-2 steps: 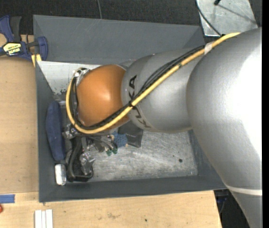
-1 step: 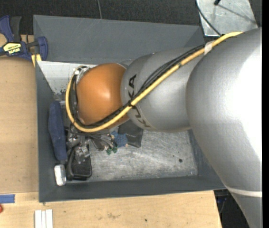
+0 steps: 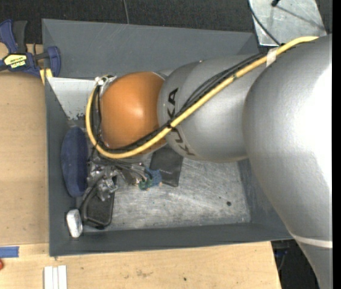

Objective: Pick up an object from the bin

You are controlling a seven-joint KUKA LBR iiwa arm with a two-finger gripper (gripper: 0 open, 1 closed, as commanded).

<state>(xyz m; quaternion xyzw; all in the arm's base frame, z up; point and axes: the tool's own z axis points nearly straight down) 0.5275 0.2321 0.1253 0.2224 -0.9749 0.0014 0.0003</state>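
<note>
— Four loose things in the grey metal bin (image 3: 170, 236)?
— At least four, three low on its left side and one nearer the middle: a dark blue oval pad (image 3: 73, 161), a black flat pouch (image 3: 98, 209), a small white capsule (image 3: 74, 223) and a dark grey square block (image 3: 167, 164).
— And the gripper (image 3: 111, 178)?
— It sits under the arm's orange cover (image 3: 128, 110), between pad and block, just over the pouch's upper end. Whether it is spread or closed, I cannot tell.
</note>
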